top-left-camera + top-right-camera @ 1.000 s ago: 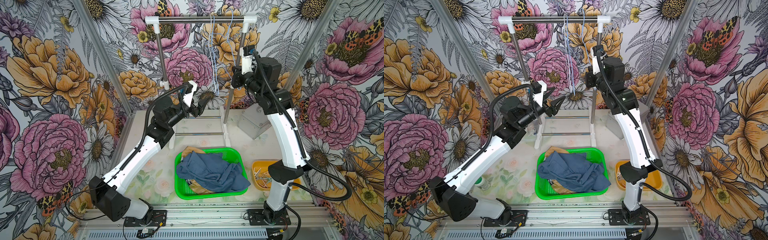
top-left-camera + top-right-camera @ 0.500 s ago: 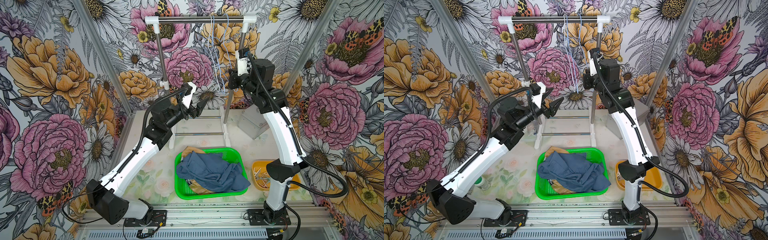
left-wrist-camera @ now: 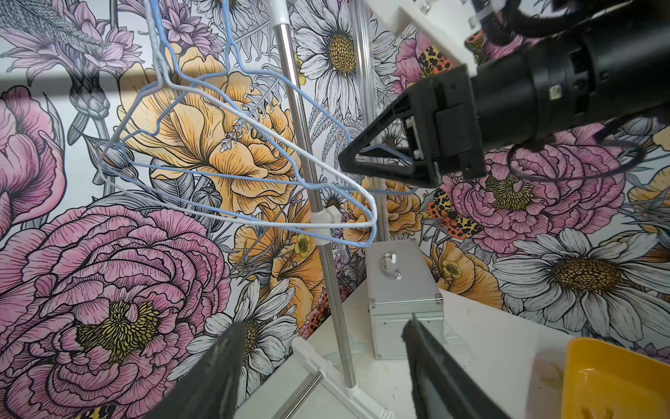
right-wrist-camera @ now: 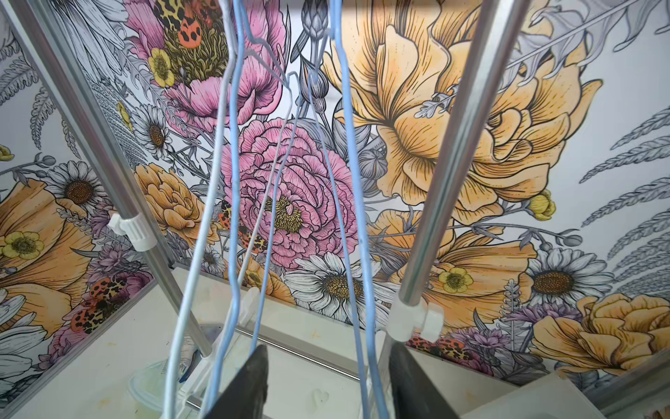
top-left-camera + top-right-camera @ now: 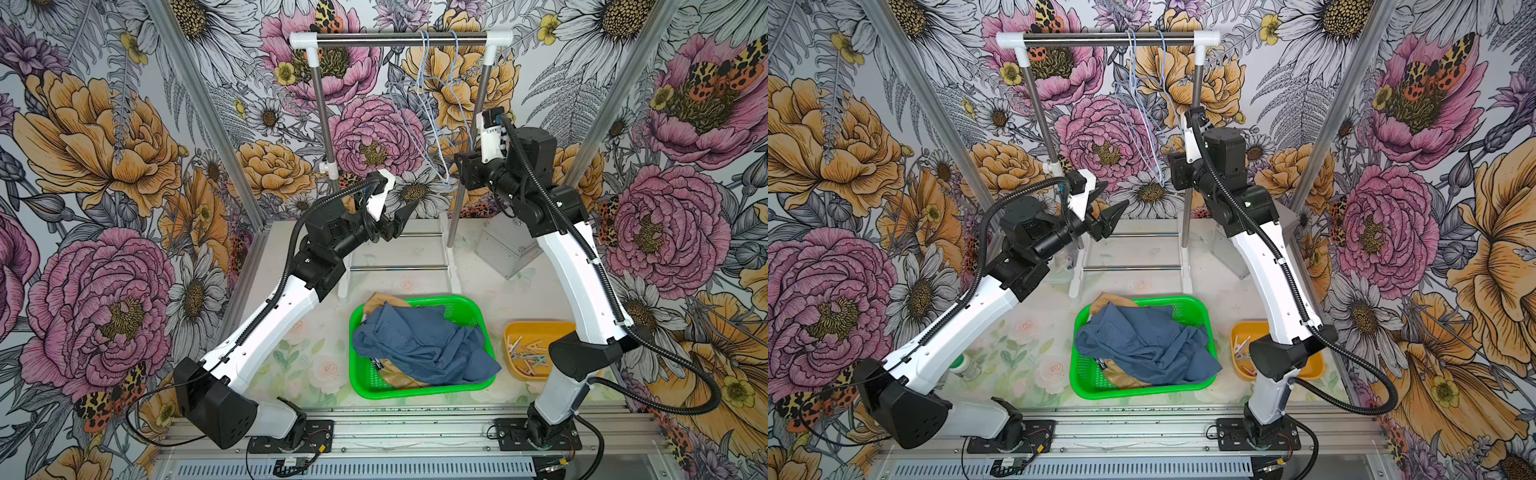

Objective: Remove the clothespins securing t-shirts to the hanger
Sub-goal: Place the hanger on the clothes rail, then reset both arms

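The rack [image 5: 399,38] carries only bare wire hangers [image 3: 372,217], bunched toward its right post, with no cloth and no pin that I can make out on them. The t-shirts [image 5: 419,345] lie heaped in the green basket [image 5: 358,376] in front of the rack, and the clothespins [image 5: 530,351] lie in the yellow tray [image 5: 534,326] in front of its right post, so the task looks all but done. The trouble I foresee sits at the right gripper [image 4: 328,348]. Its jaws are spread and straddle a blue hanger wire beside the rack's right post, and a careless pull-back could hook that wire. That would swing the bunch, tangle it, or lift a hook off the rail. Closing there would only grab wire and tug the light rack. The left gripper [image 5: 1117,193] is empty, with its jaws spread wide near the rack's left post, and a sideways reach could knock that post.
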You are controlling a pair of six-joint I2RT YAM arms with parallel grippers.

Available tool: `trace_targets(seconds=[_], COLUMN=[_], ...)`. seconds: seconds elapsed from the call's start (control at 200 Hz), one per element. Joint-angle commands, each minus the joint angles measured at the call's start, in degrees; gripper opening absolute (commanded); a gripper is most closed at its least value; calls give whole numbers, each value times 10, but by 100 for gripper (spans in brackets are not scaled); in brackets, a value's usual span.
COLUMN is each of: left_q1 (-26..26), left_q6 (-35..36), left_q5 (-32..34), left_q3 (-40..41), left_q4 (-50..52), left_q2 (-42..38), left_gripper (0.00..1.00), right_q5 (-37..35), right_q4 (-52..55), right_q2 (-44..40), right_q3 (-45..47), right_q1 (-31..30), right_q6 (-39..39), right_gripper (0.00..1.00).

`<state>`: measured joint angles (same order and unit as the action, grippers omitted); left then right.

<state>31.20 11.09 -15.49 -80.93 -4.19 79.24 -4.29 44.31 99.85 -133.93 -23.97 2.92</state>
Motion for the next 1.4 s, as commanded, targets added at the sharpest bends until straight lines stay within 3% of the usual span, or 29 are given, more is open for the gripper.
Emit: trace_targets(seconds=[0.0,0.495,0.935,1.055,1.235,1.395], left_q1=[-4,16,12,-19,-107,-172], left_q6=[9,10,-20,-37,-87,-104], left_q5=[13,61,80,81,74,94], left_q3=[10,109,290,362,477,531], left_q4=[12,36,46,14,-97,-153], left_q2=[-24,-88,-209,-240,-242,-257], left_gripper=[71,71,73,75,85,99], right_q5=[-11,6,-103,-105,-102,-116], right_q4=[-6,-65,-145,-200,-278,-323], right_q2=[-54,-274,-460,-479,-467,-453], right_q3=[36,309,673,765,857,898], right_q1=[-2,-2,15,35,74,100], right_q6=[-2,18,63,78,104,101], right_gripper=[57,62,73,81,99,100])
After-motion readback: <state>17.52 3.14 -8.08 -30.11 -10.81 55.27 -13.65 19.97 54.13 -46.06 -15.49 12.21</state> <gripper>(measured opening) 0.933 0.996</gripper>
